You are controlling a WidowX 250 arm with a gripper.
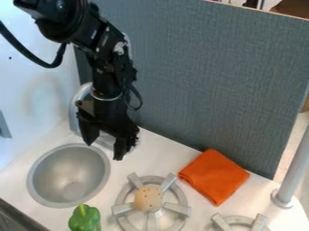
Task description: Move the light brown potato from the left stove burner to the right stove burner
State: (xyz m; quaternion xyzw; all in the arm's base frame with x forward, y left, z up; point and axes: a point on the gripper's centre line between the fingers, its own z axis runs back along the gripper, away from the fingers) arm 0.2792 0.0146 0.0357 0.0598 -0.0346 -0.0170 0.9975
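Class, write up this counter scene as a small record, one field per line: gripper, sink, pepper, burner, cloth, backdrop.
gripper: open and empty, hanging beside the sink's upper right rim
sink: round metal bowl, nothing inside
pepper: green, at the picture's lower edge, near the sink
burner: grey ring with arms, tan oval food on it
cloth: orange, right of the burner
backdrop: grey panel

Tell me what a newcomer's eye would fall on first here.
Probably the bright orange cloth, lying on the white counter close to the grey panel. The black gripper likely competes with it, hanging fingers apart by the upper right of the round metal sink. After those, perhaps the green pepper at the bottom edge and the speckled tan object on the silver burner.
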